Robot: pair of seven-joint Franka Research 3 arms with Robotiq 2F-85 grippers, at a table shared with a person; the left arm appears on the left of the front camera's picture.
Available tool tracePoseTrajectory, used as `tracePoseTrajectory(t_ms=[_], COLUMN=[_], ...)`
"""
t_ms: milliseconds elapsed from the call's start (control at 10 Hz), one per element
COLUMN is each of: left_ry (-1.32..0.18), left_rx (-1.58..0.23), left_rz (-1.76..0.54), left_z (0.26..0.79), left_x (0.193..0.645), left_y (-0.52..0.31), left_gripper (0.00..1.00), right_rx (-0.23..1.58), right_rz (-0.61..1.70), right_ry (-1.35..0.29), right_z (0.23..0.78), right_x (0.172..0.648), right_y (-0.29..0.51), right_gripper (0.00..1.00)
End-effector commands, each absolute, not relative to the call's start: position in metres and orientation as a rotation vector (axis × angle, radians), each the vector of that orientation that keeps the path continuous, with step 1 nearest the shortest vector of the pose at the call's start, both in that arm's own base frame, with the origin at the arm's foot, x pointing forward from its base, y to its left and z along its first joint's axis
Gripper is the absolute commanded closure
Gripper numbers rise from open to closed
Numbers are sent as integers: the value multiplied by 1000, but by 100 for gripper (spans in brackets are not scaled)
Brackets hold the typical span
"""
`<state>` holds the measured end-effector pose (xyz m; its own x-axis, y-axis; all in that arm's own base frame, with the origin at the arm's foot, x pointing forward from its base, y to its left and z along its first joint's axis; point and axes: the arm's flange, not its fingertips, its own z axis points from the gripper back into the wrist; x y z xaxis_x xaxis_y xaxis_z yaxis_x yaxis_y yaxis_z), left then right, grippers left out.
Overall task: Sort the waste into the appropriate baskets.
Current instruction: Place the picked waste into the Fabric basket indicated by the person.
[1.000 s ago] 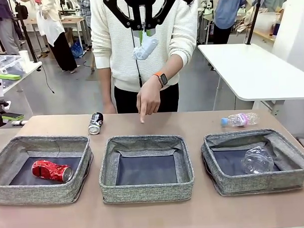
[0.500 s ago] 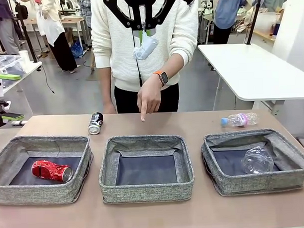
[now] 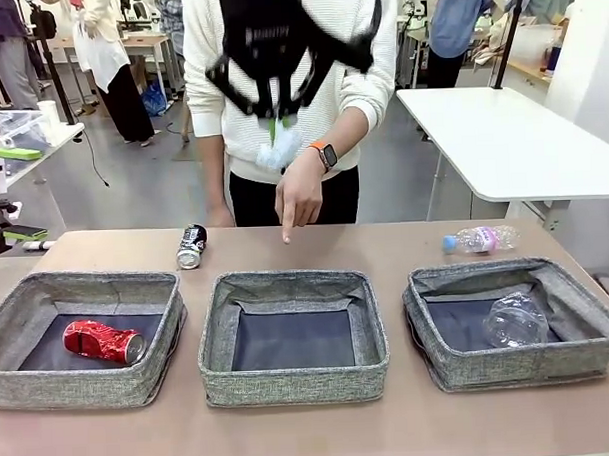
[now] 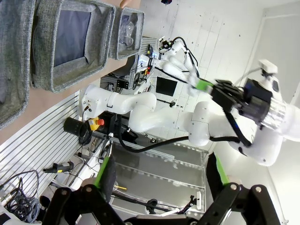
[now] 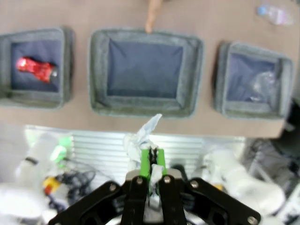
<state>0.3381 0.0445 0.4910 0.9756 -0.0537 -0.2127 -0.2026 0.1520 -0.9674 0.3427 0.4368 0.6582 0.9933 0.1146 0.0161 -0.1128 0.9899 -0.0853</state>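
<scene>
The crushed red can and clear plastic cup are binned; 3 remain: the paper wad clenched high in the fingers of the right gripper, the black-and-silver can and pink-labelled bottle on the tabletop; the fingers of the left gripper gape empty.

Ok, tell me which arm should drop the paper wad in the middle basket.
Right. The right gripper is shut on the paper wad, held high and looking down on the middle basket, which the person's hand points toward. The left gripper is open and empty.
</scene>
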Motion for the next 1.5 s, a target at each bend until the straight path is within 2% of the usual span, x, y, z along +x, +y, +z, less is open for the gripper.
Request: tracePoseTrajectory(t_ms=[0, 100, 200, 300, 900, 1000, 1100, 1200, 1400], left_ry=[220, 220, 220, 220, 220, 220, 220, 220, 220], left_rx=[-1434, -1434, -1434, -1434, -1434, -1434, -1434, -1434, -1434], left_rz=[114, 114, 114, 114, 114, 114, 114, 114, 114], left_z=[495, 495, 495, 495, 495, 495, 495, 495, 495], left_x=[336, 336, 336, 336, 336, 336, 336, 336, 336], left_y=[44, 44, 44, 44, 44, 44, 44, 44, 44], left_gripper=[0, 0, 0, 0, 0, 0, 0, 0, 0], right_rx=[-12, 57, -5, 30, 67, 64, 55, 54, 49], right_rz=[175, 190, 75, 56, 50, 57, 57, 56, 47], right_ry=[13, 32, -18, -20, 33, 34, 32, 33, 38], right_z=[562, 527, 497, 484, 485, 483, 482, 483, 483], right_x=[333, 335, 341, 346, 352, 352, 352, 353, 355], right_y=[406, 404, 402, 398, 389, 387, 387, 387, 386], right_gripper=[95, 95, 95, 95, 95, 39, 37, 0, 0])
